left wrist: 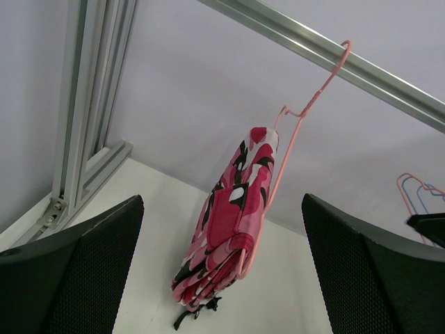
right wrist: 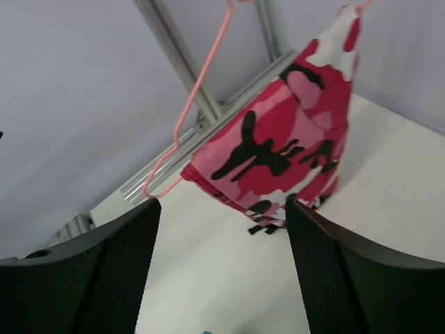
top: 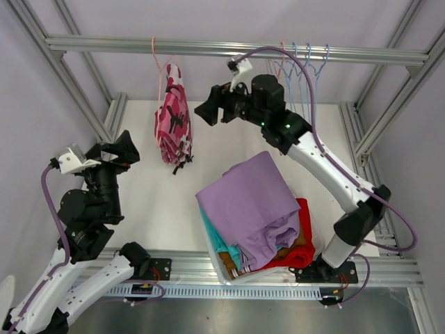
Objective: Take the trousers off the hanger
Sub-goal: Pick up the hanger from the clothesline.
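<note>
Top external view: four trousers (top: 254, 209) lie piled near right, lilac on top, off their hangers. The pink camouflage trousers (top: 172, 122) hang on the pink hanger (top: 159, 66), far left, not yet removed. Left gripper (top: 124, 145) and right gripper (top: 211, 110) both gape apart, empty.

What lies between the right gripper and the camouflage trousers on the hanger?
Nothing: in the top external view, only open air separates the right gripper from the pink camouflage trousers.

Check the left arm (top: 83, 209): you see it folded upright over its base, wrist raised, left pincer (top: 125, 149) jaws spread fully. Your right arm (top: 327, 174) reaches high and forward, wrist turned leftward. The right pincer (top: 208, 108) jaws stand well apart, gripping nothing.
</note>
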You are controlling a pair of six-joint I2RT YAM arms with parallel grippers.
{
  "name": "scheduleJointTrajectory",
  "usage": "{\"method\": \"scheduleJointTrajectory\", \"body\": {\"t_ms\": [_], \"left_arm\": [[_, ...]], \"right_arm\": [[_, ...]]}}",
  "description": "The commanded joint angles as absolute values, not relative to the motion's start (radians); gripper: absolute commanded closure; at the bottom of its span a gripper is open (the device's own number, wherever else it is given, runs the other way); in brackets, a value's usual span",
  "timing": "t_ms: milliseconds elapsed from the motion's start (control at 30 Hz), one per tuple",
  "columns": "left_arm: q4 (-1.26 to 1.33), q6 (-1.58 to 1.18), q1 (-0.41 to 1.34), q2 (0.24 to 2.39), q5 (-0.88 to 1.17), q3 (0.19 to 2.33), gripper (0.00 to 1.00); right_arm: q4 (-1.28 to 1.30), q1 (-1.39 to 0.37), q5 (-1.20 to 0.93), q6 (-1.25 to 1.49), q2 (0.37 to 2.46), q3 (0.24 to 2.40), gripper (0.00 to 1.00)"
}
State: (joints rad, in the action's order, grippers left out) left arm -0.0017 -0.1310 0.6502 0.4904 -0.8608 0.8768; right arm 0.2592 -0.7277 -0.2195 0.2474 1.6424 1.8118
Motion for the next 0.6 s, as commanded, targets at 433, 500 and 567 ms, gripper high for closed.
{"method": "scheduleJointTrajectory", "body": {"t_ms": [433,500,567], "left_arm": [[0.049,-0.12,0.627,0.468,-0.854,0.871,0.01],[0.054,-0.12,0.626,0.462,-0.856,0.87,0.01],[0.054,-0.12,0.624,0.456,-0.853,0.867,0.01]], "right_arm": [[0.055,-0.755,-0.575,0.469,2.04,2.203,0.17],[0.057,-0.767,-0.571,0.468,2.087,2.25,0.17],[0.055,-0.773,-0.565,0.471,2.117,2.276,0.17]]}}
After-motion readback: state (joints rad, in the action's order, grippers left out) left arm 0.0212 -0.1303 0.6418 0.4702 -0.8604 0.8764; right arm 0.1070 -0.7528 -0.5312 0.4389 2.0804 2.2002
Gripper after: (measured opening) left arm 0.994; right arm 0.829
